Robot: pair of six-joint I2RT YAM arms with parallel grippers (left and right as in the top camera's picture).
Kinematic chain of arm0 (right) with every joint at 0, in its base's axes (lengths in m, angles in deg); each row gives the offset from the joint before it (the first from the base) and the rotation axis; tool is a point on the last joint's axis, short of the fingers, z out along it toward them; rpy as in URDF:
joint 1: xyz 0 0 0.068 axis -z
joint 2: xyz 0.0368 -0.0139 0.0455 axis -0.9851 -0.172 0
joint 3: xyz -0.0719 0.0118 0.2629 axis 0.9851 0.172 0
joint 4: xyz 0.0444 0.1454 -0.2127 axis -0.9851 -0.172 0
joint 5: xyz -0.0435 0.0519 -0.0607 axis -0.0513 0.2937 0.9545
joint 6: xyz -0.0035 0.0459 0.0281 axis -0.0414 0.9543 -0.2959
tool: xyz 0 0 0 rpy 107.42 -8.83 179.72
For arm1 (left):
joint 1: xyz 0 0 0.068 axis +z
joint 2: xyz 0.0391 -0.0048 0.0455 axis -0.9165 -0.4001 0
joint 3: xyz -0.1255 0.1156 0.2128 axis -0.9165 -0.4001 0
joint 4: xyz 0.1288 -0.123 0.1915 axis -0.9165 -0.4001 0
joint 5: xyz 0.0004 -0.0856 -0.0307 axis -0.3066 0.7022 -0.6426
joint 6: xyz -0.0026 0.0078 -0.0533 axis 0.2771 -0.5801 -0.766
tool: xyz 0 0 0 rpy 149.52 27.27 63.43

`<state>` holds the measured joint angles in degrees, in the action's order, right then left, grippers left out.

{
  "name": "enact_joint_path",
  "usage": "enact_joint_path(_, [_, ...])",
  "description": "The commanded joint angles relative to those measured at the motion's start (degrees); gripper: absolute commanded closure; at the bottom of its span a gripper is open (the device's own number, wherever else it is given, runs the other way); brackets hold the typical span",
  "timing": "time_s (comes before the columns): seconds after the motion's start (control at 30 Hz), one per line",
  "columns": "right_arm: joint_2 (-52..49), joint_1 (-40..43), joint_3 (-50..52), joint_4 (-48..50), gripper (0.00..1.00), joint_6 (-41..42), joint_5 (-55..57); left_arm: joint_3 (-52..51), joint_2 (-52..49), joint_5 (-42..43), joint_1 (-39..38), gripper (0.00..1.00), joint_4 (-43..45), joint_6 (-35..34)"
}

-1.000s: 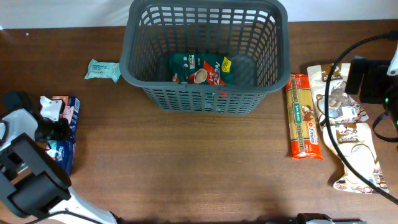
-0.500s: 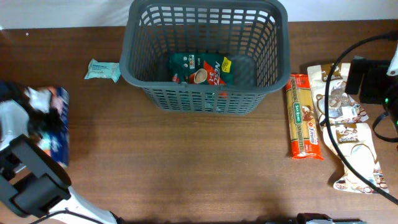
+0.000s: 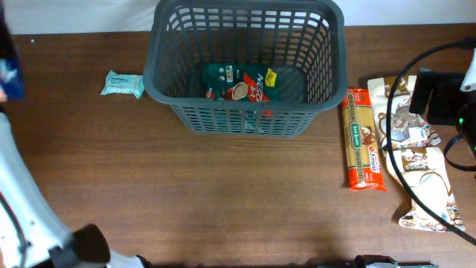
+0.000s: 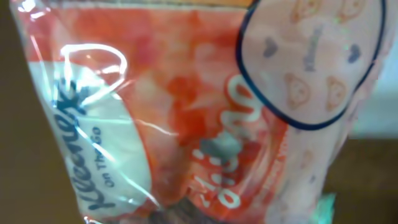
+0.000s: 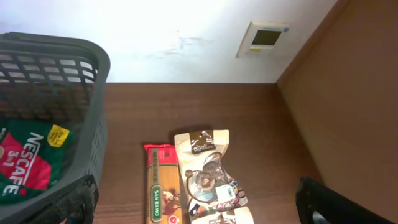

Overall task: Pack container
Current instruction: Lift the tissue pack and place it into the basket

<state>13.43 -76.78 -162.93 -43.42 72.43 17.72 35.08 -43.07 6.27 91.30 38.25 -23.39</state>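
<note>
Kleenex pack (image 4: 186, 112) held at the table's far left, away from the grey container (image 3: 249, 119)
The left gripper, fingers hidden, seems clamped on the pack; the container sits to its right, long axis left-to-right. The right gripper (image 5: 199, 202) gapes empty

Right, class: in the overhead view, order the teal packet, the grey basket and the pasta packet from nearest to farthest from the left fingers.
Left gripper: far left edge, holding a Kleenex pack.
1. Teal packet, back left.
2. Grey basket, back centre.
3. Pasta packet, right side.
</note>
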Motion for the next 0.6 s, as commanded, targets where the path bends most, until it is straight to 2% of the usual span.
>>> enact_joint_path(0.0, [0.5, -0.3, -0.1, 0.2, 0.01, 0.8, -0.5, 2.0, 1.6, 1.9, -6.6, 0.98, 4.0, -0.5])
enact_joint_path(0.3, [0.5, -0.3, -0.1, -1.9, 0.01, 0.8, -0.6, 2.0, -0.9, 16.5, -22.5, 0.98, 18.5, 0.4])
enact_joint_path(0.57, [0.5, -0.3, -0.1, -5.6, 0.01, 0.8, -0.5, 2.0, -7.4, 29.3, -29.1, 0.99, 19.5, 9.3])
